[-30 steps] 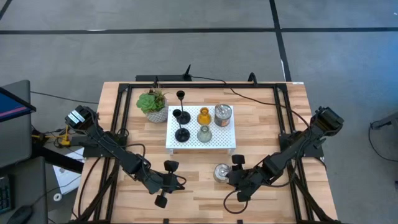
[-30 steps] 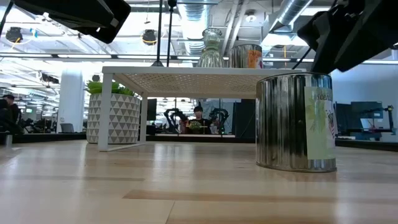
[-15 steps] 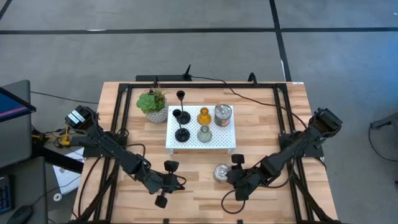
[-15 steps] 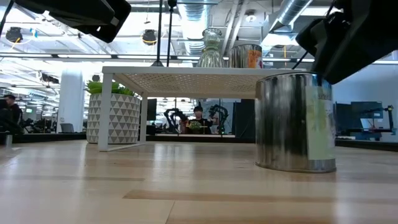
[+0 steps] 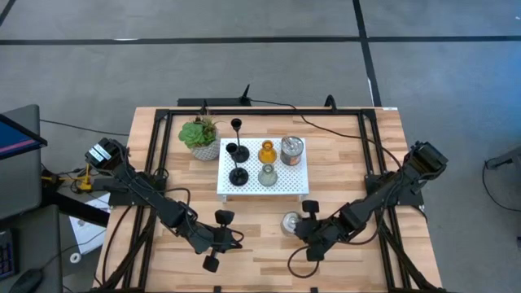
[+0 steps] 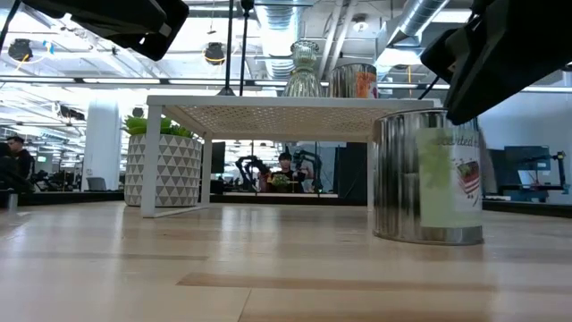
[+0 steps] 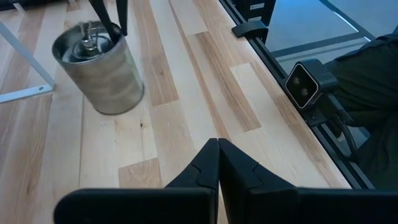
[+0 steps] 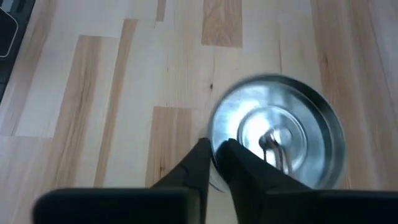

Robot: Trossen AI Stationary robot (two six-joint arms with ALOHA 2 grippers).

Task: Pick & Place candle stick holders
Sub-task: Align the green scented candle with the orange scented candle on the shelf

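Observation:
A silvery metal tin (image 5: pixel 291 221) stands on the wooden table in front of the white perforated platform (image 5: pixel 281 186); it also shows in the low view (image 6: pixel 427 175) and the left wrist view (image 7: pixel 99 71). My right gripper (image 8: pixel 214 146) is shut on its rim. On the platform stand two black thin-stemmed holders (image 5: pixel 237 124) (image 5: pixel 232 149) (image 5: pixel 238 175), the amber one (image 5: pixel 268 151), the pale green one (image 5: pixel 267 175) and a second silvery tin (image 5: pixel 291 150). My left gripper (image 5: pixel 236 238) is shut and empty, low over the table to the tin's left. My right gripper pinches the tin's rim (image 8: pixel 213 134) on the side toward the table's near right, one finger inside the tin (image 8: pixel 231 152) and one outside (image 8: pixel 200 152). The fingers slant down from the table's right. The tin is upright, its base at the table top (image 6: pixel 429 240).
A green potted plant (image 5: pixel 200 134) stands at the platform's far left corner. A black frame runs along the table's edges (image 5: pixel 370 155). Bare wood lies to the tin's left and toward the near edge (image 5: pixel 260 252).
The silvery tin has turned about its upright axis in my right gripper's hold, its label swinging round toward the low camera, and it has slid a little toward the platform. My left arm has kept still.

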